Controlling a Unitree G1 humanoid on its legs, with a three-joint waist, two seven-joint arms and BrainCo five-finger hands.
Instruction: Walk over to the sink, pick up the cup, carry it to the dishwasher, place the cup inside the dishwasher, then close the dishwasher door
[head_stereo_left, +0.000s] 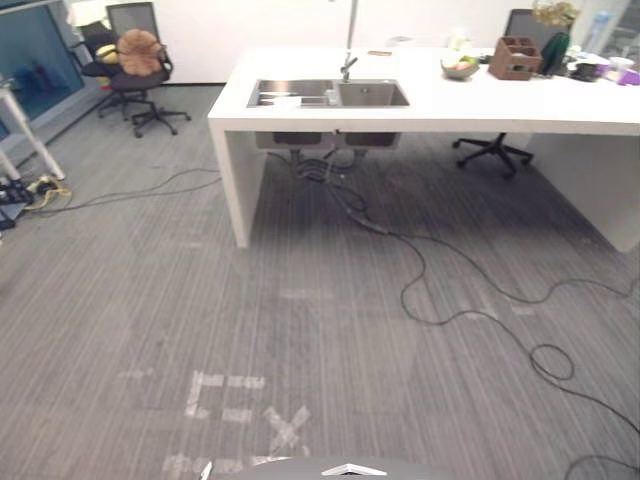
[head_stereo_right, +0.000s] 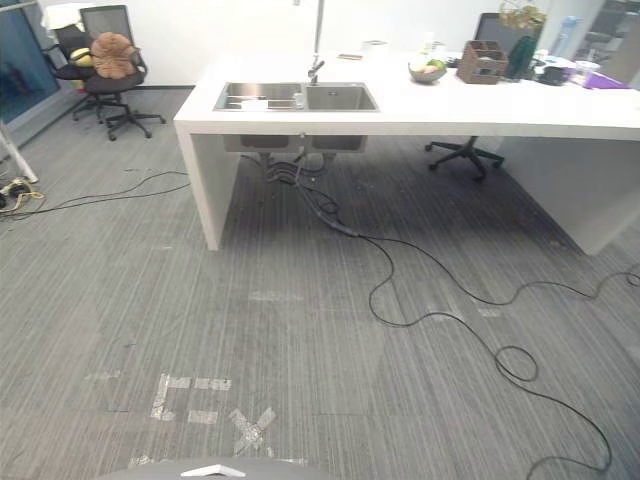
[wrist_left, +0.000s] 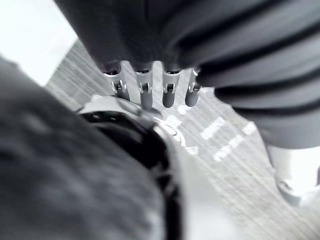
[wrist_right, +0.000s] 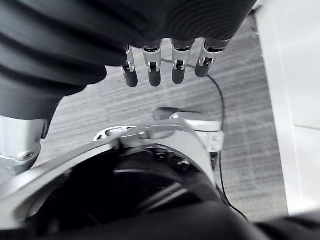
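Note:
A double steel sink (head_stereo_left: 290, 93) is set into a white counter (head_stereo_left: 420, 108) several steps ahead, with a tap (head_stereo_left: 347, 67) behind it. A small pale cup (head_stereo_left: 331, 97) stands in the sink by the divider between the basins. My left hand (wrist_left: 150, 92) hangs at my side over the grey carpet, fingers straight and holding nothing. My right hand (wrist_right: 165, 65) hangs the same way on the other side, open and with nothing in it.
Black cables (head_stereo_left: 420, 270) trail from under the sink across the floor to the right. An office chair with a plush toy (head_stereo_left: 138, 60) stands far left; another chair (head_stereo_left: 492, 150) is behind the counter. A fruit bowl (head_stereo_left: 459, 67) and a brown box (head_stereo_left: 514, 58) sit on the counter. Tape marks (head_stereo_left: 240, 405) lie near my feet.

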